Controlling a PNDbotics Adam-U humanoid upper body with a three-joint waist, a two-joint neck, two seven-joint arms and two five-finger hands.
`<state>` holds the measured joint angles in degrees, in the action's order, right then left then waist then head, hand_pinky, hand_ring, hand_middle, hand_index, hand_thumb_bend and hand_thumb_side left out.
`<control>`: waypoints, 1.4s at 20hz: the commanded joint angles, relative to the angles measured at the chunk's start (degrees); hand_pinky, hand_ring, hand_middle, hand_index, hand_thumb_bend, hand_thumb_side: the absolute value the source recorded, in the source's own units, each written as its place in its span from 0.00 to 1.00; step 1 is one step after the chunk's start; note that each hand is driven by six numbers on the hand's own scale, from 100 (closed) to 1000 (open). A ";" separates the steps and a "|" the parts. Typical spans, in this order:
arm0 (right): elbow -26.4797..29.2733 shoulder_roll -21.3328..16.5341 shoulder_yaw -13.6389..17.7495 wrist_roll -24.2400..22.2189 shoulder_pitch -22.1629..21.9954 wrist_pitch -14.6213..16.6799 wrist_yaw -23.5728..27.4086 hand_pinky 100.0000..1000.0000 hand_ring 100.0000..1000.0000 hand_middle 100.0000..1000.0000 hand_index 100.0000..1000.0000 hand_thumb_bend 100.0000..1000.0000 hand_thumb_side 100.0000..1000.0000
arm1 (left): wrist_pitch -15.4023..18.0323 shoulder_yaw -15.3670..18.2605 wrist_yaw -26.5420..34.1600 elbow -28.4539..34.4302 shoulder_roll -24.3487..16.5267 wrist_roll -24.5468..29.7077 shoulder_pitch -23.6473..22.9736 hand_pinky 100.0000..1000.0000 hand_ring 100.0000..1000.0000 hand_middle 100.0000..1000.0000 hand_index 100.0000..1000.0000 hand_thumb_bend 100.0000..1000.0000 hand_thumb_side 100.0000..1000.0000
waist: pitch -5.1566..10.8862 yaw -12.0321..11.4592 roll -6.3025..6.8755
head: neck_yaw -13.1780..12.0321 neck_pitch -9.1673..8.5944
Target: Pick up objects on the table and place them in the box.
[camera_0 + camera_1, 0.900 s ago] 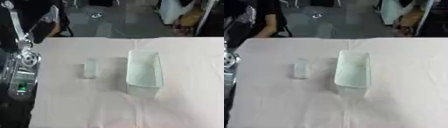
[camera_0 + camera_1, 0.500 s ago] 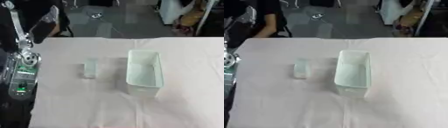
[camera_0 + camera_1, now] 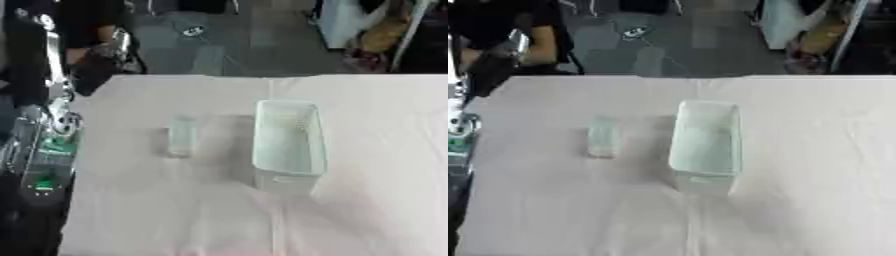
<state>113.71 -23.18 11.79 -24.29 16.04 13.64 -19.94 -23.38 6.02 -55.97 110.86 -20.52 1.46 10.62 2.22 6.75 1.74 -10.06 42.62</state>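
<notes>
The small clear rectangular plastic block (image 3: 181, 136) lies flat on the white-clothed desk (image 3: 175, 210), just left of the pale translucent plastic box (image 3: 289, 142), which looks empty. I see only my left hand, so I cannot tell the right one's state; the block's closeness to the box should keep my carry short.

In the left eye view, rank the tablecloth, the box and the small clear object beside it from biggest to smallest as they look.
1. White tablecloth, by far the largest.
2. Pale translucent box.
3. Small clear object left of the box, smallest.
</notes>
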 commanded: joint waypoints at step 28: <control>0.89 -1.28 -0.26 -0.45 1.06 0.30 -0.02 0.89 0.91 0.92 0.93 0.00 0.60 | 0.33 -8.33 -5.13 -14.23 -1.13 8.87 3.75 0.78 0.76 0.74 0.80 0.67 0.85 | 0.16 1.14 -0.10 | -0.81 -0.63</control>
<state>113.71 -23.18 11.44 -24.58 16.06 13.86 -19.91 -23.36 -2.14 -60.78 96.09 -20.51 10.31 13.23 2.07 7.84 1.77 -10.61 42.64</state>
